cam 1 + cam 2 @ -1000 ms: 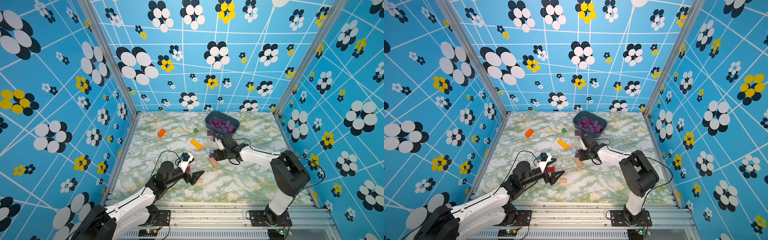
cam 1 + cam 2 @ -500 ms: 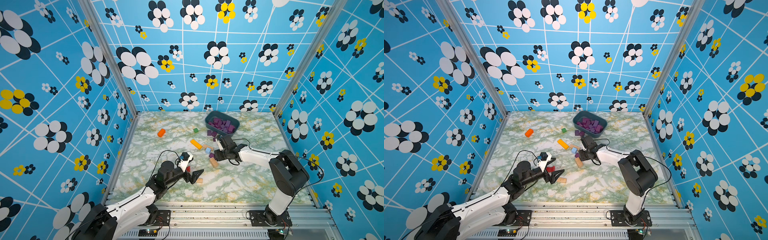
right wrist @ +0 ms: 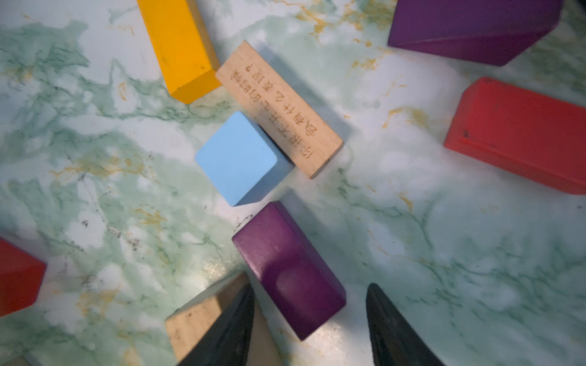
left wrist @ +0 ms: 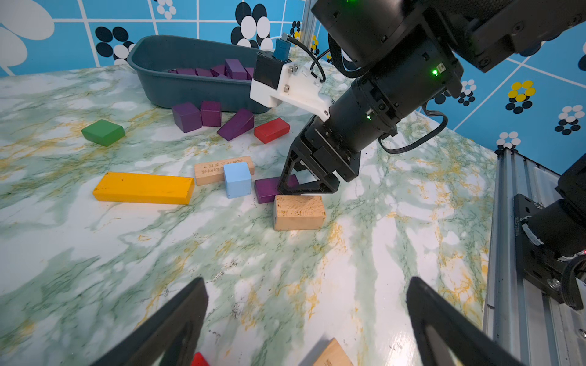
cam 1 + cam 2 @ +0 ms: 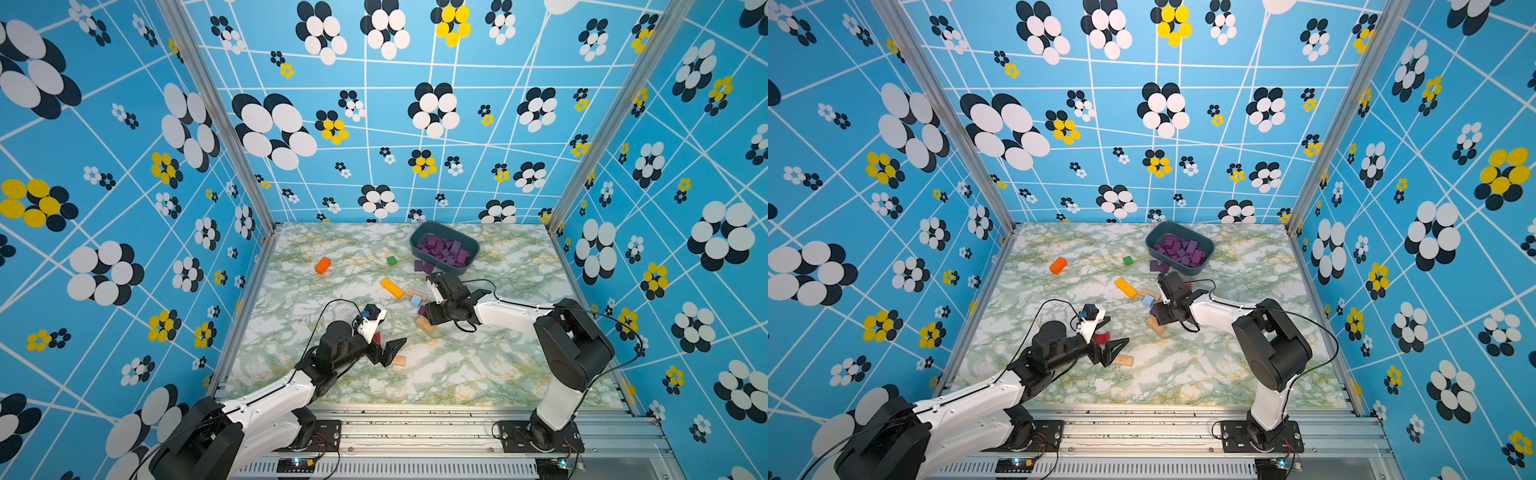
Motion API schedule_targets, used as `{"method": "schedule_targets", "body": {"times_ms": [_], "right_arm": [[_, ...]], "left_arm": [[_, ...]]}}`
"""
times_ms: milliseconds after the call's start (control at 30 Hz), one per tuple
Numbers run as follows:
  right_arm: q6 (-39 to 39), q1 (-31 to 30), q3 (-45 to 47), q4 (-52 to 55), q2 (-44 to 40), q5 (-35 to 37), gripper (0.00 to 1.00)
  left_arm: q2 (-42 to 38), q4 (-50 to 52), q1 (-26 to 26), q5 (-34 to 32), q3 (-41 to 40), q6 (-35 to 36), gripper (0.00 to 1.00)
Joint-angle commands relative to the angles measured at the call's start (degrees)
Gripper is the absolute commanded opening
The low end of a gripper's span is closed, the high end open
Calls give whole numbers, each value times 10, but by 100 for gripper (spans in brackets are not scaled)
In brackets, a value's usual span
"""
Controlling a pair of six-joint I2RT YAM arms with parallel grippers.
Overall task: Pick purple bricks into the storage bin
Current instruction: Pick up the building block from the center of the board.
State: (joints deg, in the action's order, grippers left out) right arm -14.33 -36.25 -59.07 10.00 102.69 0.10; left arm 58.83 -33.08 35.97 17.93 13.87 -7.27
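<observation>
Straddling a purple brick (image 3: 285,263), the right claw (image 3: 310,286) holds nearly its earlier position, unclenched; the left claw (image 4: 306,282) stays released.

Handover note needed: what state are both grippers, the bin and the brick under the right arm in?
left gripper: open, empty.
right gripper: open, straddling the purple brick.
purple brick: flat on the table, ungripped.
storage bin: upright, holding purple bricks.
</observation>
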Motion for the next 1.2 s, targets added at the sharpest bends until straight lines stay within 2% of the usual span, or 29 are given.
{"method": "schedule_targets", "body": {"times_ms": [0,333,500,667,800,967,1167], "right_arm": [[8,-8,-10,15,24,-3,59],[10,-12,-33,25,50,11,59],[10,-11,-50,25,71,5,55],[10,-11,-59,26,80,0,36],[0,-10,-57,19,76,-7,25],[-57,24,-37,-21,43,-94,21],[-139,106,-4,-79,-10,-181,19]], "left_arm": [[4,-12,-3,-11,4,5,100],[14,-14,-3,-22,4,6,99],[17,-13,-3,-27,6,5,100],[16,-10,-3,-38,5,6,99],[18,-8,-3,-49,6,6,100],[21,-8,-4,-70,7,5,99],[41,11,-7,-100,21,-3,99]]}}
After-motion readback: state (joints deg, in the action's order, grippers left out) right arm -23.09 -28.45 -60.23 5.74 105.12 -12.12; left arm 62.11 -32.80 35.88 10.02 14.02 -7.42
